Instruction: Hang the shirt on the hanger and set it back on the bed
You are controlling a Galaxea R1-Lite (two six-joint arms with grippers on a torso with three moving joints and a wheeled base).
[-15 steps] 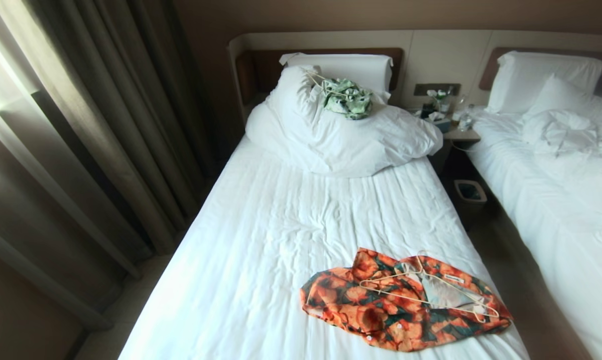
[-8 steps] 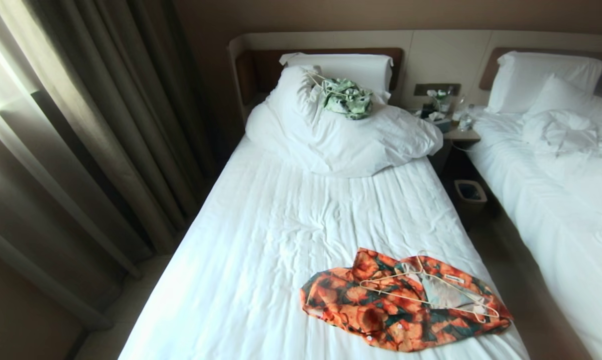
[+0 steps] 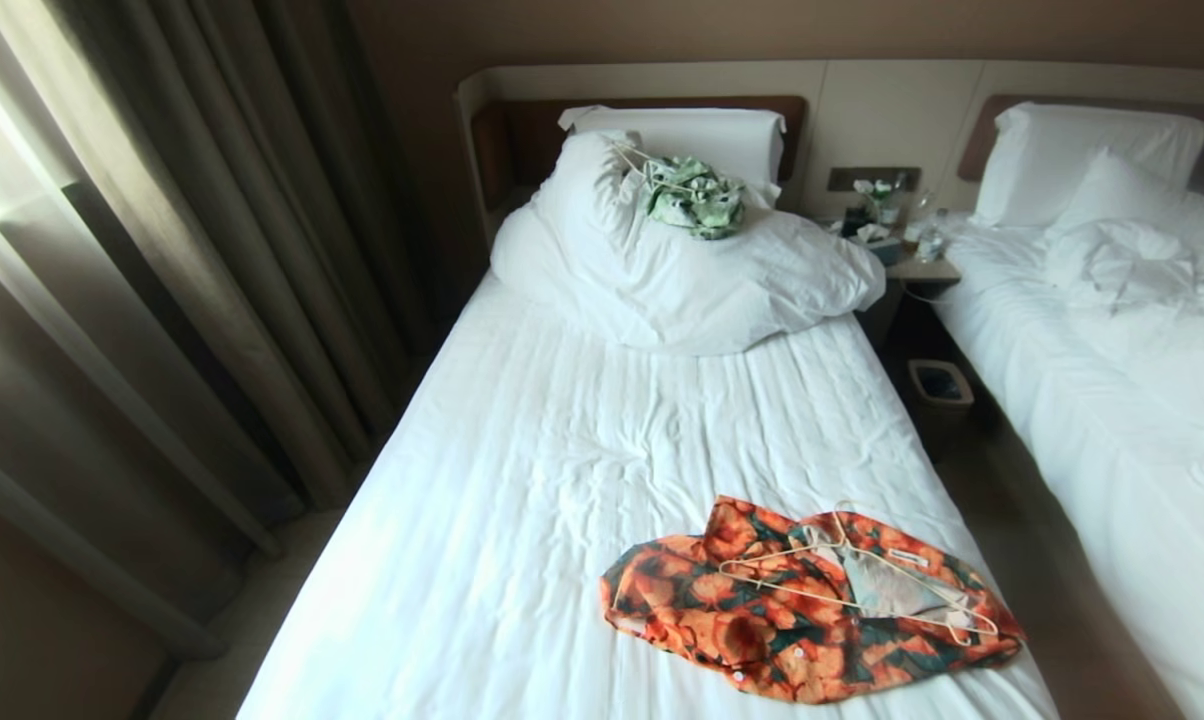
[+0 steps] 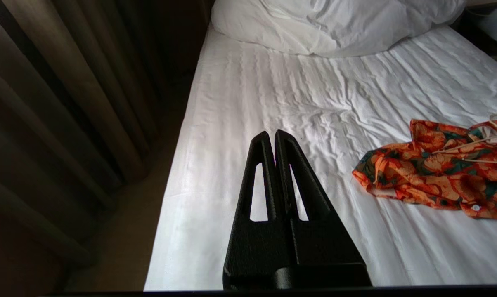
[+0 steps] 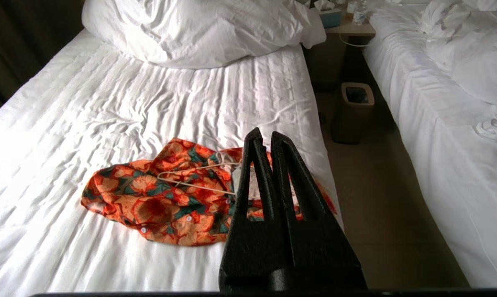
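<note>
Both grippers clenched and empty: left gripper (image 4: 275, 134) above bare sheet well left of the shirt (image 3: 802, 605), right gripper (image 5: 265, 136) above its right part, neither touching. Floral shirt lies crumpled at near right of the bed (image 3: 522, 470), pale wire hanger (image 3: 852, 575) on top of it, not through the sleeves. Likely step: approach. Best to open jaws first, pinch the collar, lift the hanger clear without snagging buttons.

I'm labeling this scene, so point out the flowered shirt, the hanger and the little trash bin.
shirt (image 3: 722, 610): head view, orange front panel.
hanger (image 3: 762, 560): head view, pale upper arm.
trash bin (image 5: 357, 108): right wrist view, front wall.
</note>
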